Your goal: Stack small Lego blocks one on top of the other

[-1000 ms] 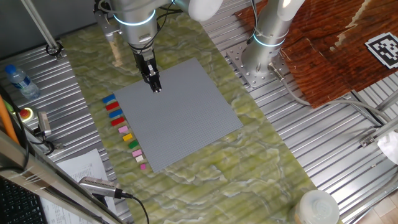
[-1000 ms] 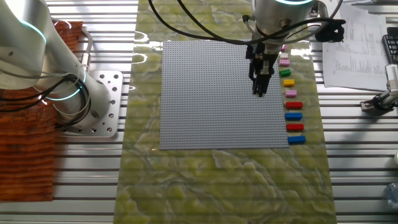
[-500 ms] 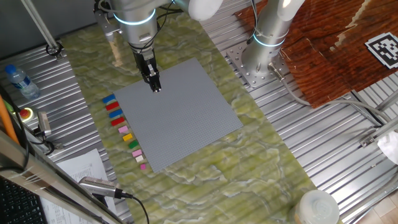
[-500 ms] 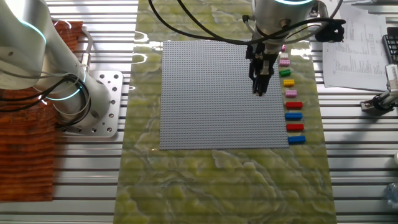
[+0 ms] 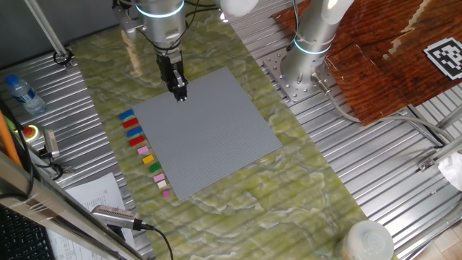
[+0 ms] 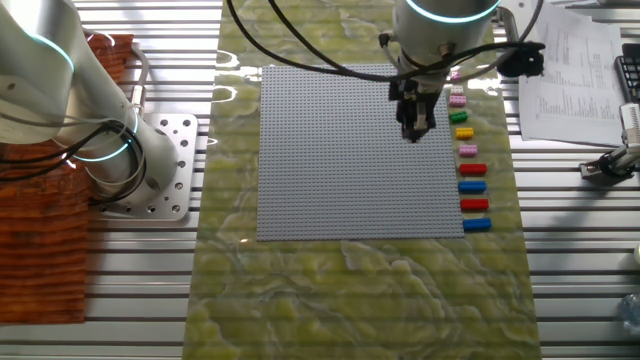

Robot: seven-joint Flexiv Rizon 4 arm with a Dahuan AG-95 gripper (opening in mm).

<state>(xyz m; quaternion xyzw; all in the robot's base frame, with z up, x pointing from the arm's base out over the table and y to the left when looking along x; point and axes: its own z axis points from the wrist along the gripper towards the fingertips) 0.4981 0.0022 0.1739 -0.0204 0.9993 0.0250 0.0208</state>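
Note:
The small Lego blocks lie in a row on the green mat beside the grey baseplate [image 5: 206,133]: blue [image 5: 127,115], red [image 5: 131,123], blue, red, pink [image 5: 142,150], yellow [image 5: 146,159], green and more pink. In the other fixed view the row runs from pink [image 6: 457,100] through green [image 6: 460,117] and yellow [image 6: 463,132] to blue [image 6: 477,224]. My gripper [image 5: 180,96] hangs over the baseplate's edge part nearest the row, apart from the blocks. Its fingers look closed together with nothing visible between them. It also shows in the other fixed view [image 6: 415,135].
A second robot arm's base [image 5: 307,61] stands on the metal table beyond the mat. A water bottle [image 5: 22,94], papers [image 6: 575,70] and a microphone [image 5: 115,217] lie off the mat. A white lid [image 5: 368,242] sits at the front.
My gripper has stayed nearly in place over the baseplate. The blocks have not moved.

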